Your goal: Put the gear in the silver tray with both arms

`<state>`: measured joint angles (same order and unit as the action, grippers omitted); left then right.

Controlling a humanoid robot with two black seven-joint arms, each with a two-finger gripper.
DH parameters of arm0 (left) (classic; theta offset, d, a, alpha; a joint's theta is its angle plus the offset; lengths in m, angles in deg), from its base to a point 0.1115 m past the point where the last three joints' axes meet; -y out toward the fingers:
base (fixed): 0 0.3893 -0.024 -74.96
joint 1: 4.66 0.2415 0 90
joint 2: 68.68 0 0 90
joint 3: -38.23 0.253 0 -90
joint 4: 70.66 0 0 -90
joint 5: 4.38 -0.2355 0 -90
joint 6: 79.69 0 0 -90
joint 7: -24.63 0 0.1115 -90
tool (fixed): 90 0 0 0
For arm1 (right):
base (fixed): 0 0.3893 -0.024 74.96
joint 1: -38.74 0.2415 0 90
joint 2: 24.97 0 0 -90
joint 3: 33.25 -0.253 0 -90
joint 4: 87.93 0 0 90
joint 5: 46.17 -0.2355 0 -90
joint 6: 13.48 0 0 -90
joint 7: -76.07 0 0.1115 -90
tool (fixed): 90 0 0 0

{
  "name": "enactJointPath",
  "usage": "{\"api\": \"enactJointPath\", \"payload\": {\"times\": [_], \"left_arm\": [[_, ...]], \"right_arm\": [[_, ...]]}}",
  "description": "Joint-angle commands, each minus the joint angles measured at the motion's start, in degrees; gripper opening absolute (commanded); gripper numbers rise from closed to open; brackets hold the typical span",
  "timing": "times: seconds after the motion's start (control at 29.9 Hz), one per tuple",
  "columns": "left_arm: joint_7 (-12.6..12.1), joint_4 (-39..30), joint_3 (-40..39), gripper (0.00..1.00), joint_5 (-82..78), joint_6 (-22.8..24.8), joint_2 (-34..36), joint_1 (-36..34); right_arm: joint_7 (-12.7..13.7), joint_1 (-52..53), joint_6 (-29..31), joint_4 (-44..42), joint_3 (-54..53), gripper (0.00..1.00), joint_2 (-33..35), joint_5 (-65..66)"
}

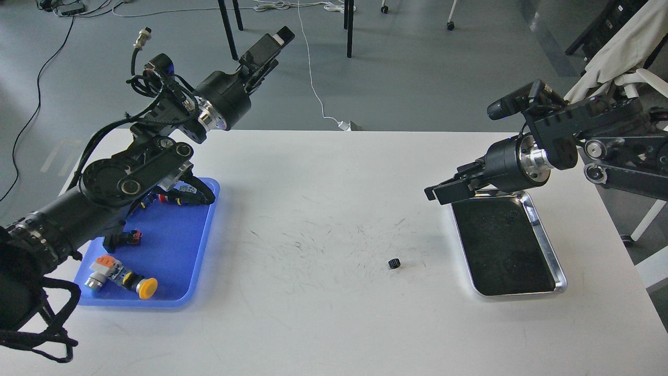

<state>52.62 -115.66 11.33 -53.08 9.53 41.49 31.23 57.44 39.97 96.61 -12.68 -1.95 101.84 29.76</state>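
Grey floor with loose cables and dark chair legs lies beyond a white table (323, 324) whose middle is scuffed with fine dark marks. Over the far left corner, the left gripper (271, 46) points up and away from the table; its two fingers lie so close in line from this angle that I cannot tell whether they are apart or together, and nothing shows between them. Behind it, the left arm (130, 177) slopes down to the lower left, passing over the far end of a blue plastic tray (201, 250). In that tray sit a yellow push button (146, 285) near the front and a small black connector (128, 237) farther back. On the other side, the right gripper (443, 190) hangs just above the far left corner of the silver tray (561, 274), pointing left and slightly down, with a narrow gap visible between its fingers and nothing held. The right arm (616, 141) runs off to the right edge. A small black gear (394, 263) rests on the bare table, left of the silver tray and clear of its rim, well apart from both grippers.
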Motion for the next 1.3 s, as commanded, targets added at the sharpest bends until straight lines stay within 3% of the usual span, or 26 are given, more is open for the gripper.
{"api": "enactJointPath", "payload": {"times": [0.0,0.33,0.57,0.63,0.67,0.84,1.07,1.27], "left_arm": [[0.0,1.2,-0.1,0.98,4.3,-0.4,2.9,0.1],[0.0,2.1,0.3,0.98,12.5,-0.3,9.4,2.3],[0.0,2.1,0.3,0.98,16.5,0.1,13.0,3.0],[0.0,2.1,0.2,0.98,18.3,0.1,13.5,3.0],[0.0,2.1,0.2,0.98,19.1,0.1,13.7,3.0],[0.0,2.3,0.1,0.98,22.1,-0.1,14.6,4.4],[0.0,2.3,0.1,0.98,23.3,-0.2,15.3,4.7],[0.0,2.3,0.1,0.98,23.3,-0.3,16.0,4.8]], "right_arm": [[-1.8,0.4,0.0,0.2,0.4,0.98,-1.6,4.7],[-9.3,2.8,0.0,0.1,2.9,0.96,-8.6,12.7],[-9.4,3.8,0.0,-1.9,7.6,0.94,-15.2,13.7],[-9.4,3.9,0.1,-4.5,9.9,0.82,-17.3,14.0],[-9.4,3.7,0.0,-5.7,10.9,0.80,-18.3,14.1],[-9.4,3.1,0.0,-10.1,13.8,0.79,-23.0,14.2],[-9.4,4.0,0.0,-9.9,14.6,0.78,-30.1,15.4],[-9.4,3.8,0.0,-9.2,14.7,0.79,-31.0,15.2]]}}
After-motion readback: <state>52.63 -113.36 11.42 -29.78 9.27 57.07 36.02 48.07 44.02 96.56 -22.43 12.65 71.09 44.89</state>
